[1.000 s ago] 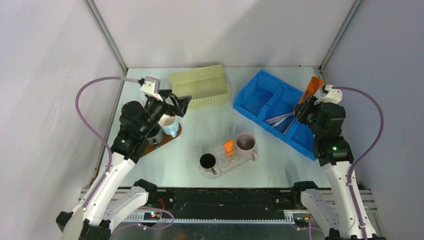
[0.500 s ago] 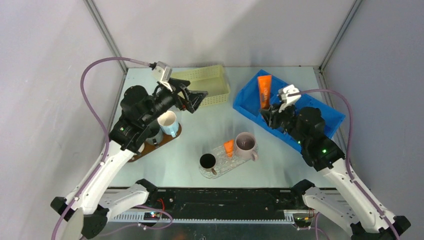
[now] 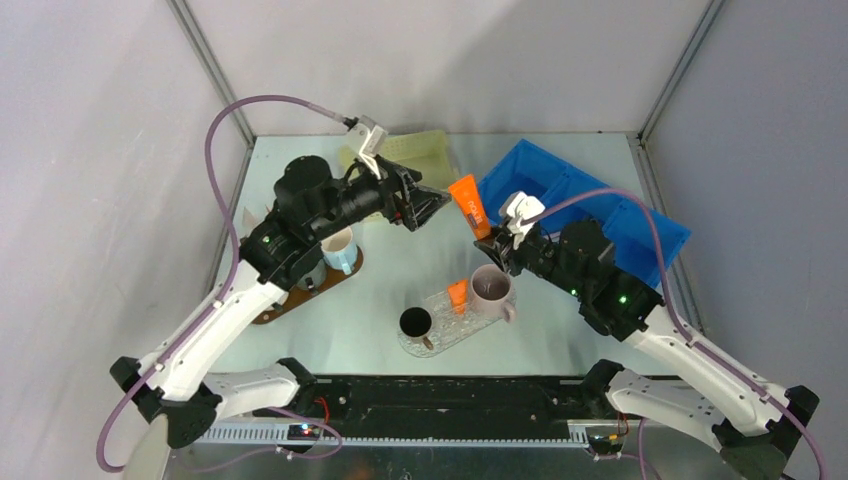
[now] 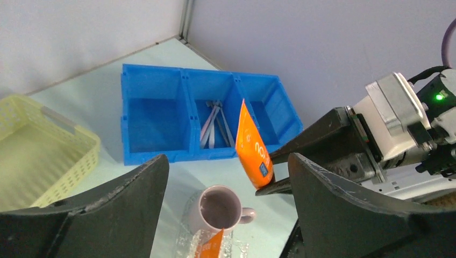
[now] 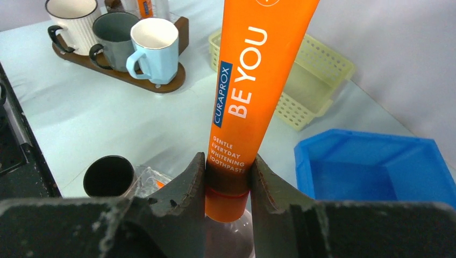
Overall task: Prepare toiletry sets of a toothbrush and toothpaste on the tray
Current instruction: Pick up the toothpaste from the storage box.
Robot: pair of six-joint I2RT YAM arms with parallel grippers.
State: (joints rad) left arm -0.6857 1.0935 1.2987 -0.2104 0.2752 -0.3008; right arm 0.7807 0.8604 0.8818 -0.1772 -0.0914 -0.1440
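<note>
Right wrist view showed the right gripper (image 5: 227, 177) clamped on the tube (image 5: 253, 80) near its cap, upright above the mug (image 3: 490, 283) on the tray (image 3: 445, 328); the left gripper (image 3: 430, 205) hung wide open, empty. Pinched so low, it might pivot and miss.

My left arm (image 3: 215, 330) and right arm (image 3: 690, 350) are white along the long lower links and black in the rounded motor housings nearer the wrists. A mauve cable (image 3: 212, 150) comes off each wrist beside a small white camera block (image 3: 368, 135). My left gripper (image 4: 227, 161) has broad, matt black fingers (image 4: 107, 209) scuffed grey along their edges (my right gripper (image 5: 227, 166) has the same pair, pitted and flecked pale), and a green light (image 4: 440, 97) glows on the right arm's black housing.
</note>
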